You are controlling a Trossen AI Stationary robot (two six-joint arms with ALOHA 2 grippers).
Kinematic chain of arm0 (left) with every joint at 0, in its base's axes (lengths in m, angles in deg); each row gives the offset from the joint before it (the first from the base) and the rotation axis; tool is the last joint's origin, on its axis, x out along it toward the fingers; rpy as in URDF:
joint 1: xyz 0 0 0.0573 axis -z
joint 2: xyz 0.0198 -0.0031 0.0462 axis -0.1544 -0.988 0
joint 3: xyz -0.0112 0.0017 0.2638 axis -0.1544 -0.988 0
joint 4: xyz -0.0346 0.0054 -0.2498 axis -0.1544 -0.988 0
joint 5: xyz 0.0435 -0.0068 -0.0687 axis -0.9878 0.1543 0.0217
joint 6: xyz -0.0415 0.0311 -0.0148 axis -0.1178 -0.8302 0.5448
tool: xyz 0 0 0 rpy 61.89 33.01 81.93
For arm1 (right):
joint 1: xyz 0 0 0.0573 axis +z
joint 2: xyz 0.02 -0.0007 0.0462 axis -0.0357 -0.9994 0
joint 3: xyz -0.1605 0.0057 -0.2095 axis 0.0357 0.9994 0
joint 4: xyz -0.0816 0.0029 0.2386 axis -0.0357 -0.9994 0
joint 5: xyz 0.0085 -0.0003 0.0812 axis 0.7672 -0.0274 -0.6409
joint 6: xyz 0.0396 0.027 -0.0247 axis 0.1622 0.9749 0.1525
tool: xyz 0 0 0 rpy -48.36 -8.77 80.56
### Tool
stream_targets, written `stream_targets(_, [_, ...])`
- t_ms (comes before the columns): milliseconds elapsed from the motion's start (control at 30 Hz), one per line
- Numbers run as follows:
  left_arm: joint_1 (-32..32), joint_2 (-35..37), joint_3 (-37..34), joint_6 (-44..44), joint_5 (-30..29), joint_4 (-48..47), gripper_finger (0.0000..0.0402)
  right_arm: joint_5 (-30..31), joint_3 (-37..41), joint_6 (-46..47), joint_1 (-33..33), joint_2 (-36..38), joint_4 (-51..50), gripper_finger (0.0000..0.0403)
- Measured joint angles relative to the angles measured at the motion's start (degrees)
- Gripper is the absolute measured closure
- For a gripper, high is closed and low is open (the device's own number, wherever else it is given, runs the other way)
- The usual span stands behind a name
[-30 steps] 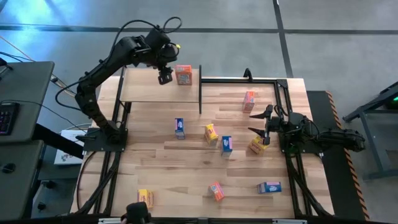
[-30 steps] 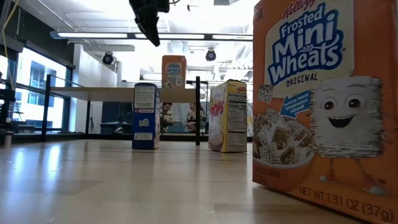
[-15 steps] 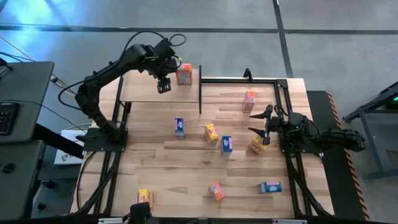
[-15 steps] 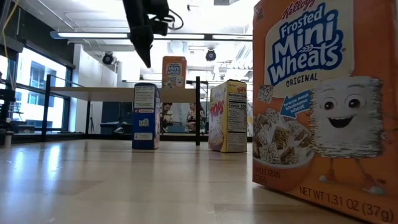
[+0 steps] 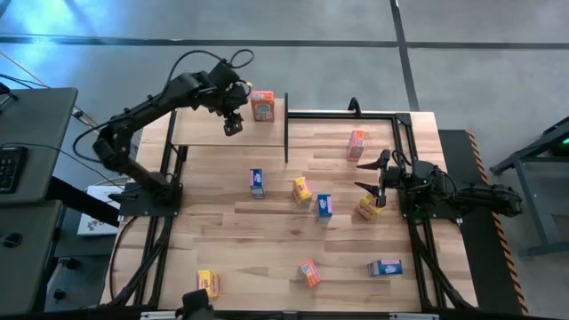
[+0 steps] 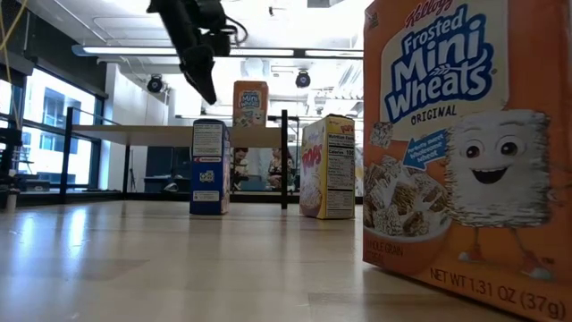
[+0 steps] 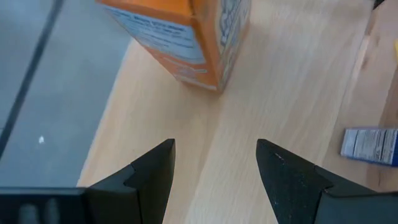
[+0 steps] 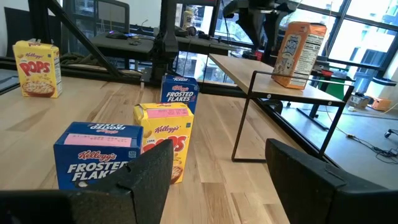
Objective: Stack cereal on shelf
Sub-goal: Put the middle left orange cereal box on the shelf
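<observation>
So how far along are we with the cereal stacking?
Done: one orange box stands on the shelf. In hand: nothing; the left gripper hovers over the shelf beside that box, jaws open and empty. The right gripper waits open at the table's right side. Left: eight boxes on the table, such as a blue box.

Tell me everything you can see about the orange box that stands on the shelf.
The orange box is a small cardboard cereal carton, printed "Mini Wheats" on its front, with white and blue print on its sides. It stands upright and closed near the right end of the shelf, a light-wood plank on thin black posts. It is the only box up there. Nothing holds it: the left gripper hangs just beside it, jaws open and empty, not touching.
</observation>
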Motion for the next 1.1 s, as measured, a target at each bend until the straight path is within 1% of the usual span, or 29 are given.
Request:
stream_targets(233, [-0.3, 8.1, -11.8, -0.1, 3.8, 14.5, 0.0186, 0.0, 0.0, 0.0, 0.0, 0.0, 0.0, 0.0155])
stream_targets(400, [-0.3, 9.3, -16.6, -0.3, 6.1, 21.6, 0.0186, 0.0, 0.0, 0.0, 0.0, 0.0, 0.0, 0.0155])
stream_targets(700, [-0.4, 8.8, -18.1, -1.6, 6.5, 23.4, 0.0186, 0.0, 0.0, 0.0, 0.0, 0.0, 0.0, 0.0155])
stream_targets(1100, [-0.2, 4.4, -18.1, -0.7, 7.1, 27.1, 0.0186, 0.0, 0.0, 0.0, 0.0, 0.0, 0.0, 0.0155])
